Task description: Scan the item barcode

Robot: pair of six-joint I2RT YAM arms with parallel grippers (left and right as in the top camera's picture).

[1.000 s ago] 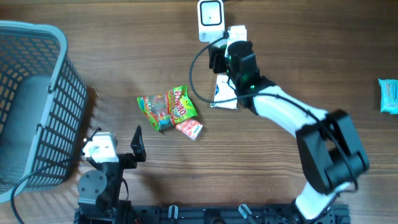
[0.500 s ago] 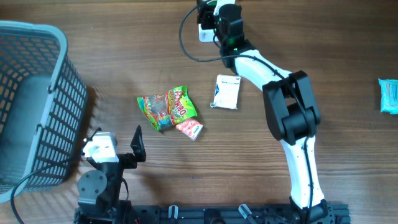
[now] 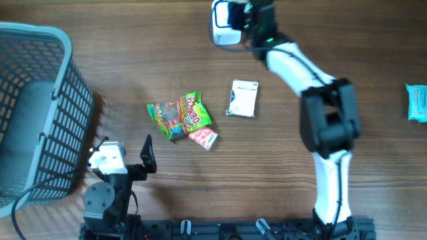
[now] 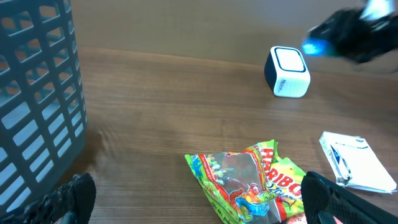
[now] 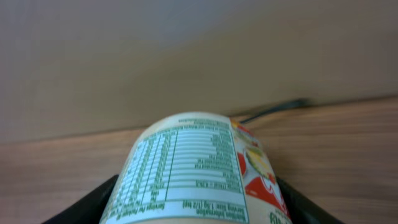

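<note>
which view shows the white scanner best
Left wrist: the white scanner stands whole, its front and top clear. Overhead shows it partly hidden by the right gripper. Right wrist does not show it.

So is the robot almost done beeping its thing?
Almost. Done: the right gripper is shut on a labelled container, and the scan looks done. In hand: it holds the container up beside the white scanner. Left: the container is still to be let go, and the candy bag and white packet lie waiting.
</note>
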